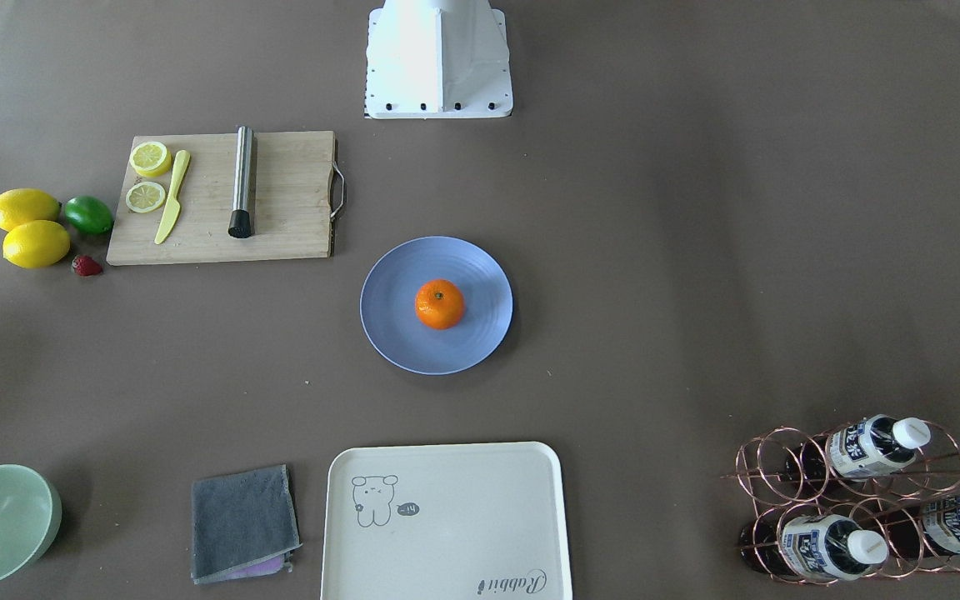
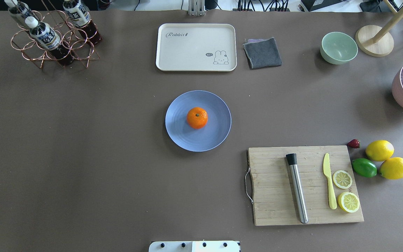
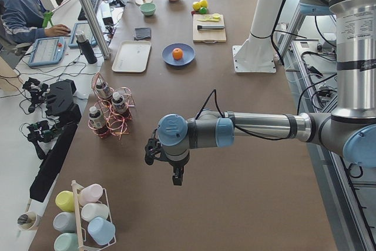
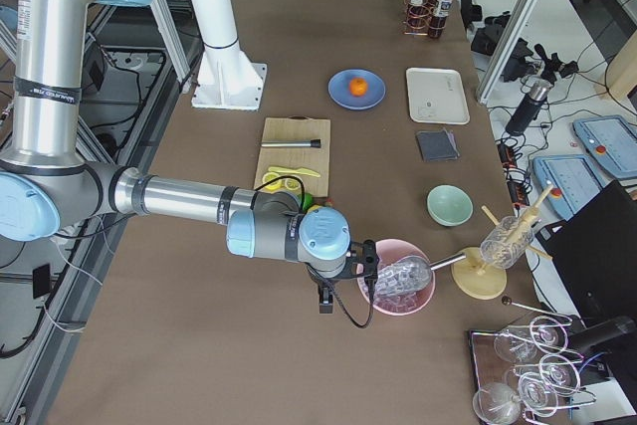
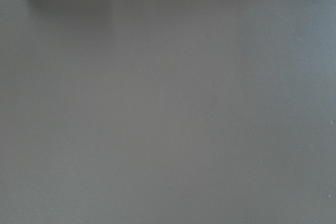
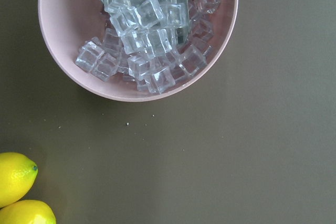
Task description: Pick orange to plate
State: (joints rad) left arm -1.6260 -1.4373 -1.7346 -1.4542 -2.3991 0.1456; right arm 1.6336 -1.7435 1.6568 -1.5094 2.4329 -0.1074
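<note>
The orange (image 2: 197, 117) rests at the centre of the periwinkle-blue plate (image 2: 180, 133), stem dimple up; both also show in the front view, the orange (image 1: 439, 303) on the plate (image 1: 388, 333), mid-table. Neither gripper is in the overhead or front view. My left gripper (image 3: 151, 152) hangs over bare table far from the plate, near the bottle rack end. The right gripper (image 4: 325, 279) hovers beside the pink ice bowl (image 4: 396, 291), well away from the plate (image 4: 343, 99). I cannot tell whether either is open or shut. Nothing is held as far as I can see.
A cutting board (image 2: 275, 206) with a metal muddler (image 2: 297, 192), a yellow knife and lemon halves lies right of the plate. Two lemons (image 2: 380, 150), a lime (image 2: 364, 167) and a strawberry sit beside it. A cream tray (image 2: 173, 52), grey cloth, mint bowl (image 2: 338, 47) and bottle rack (image 2: 52, 42) line the far edge.
</note>
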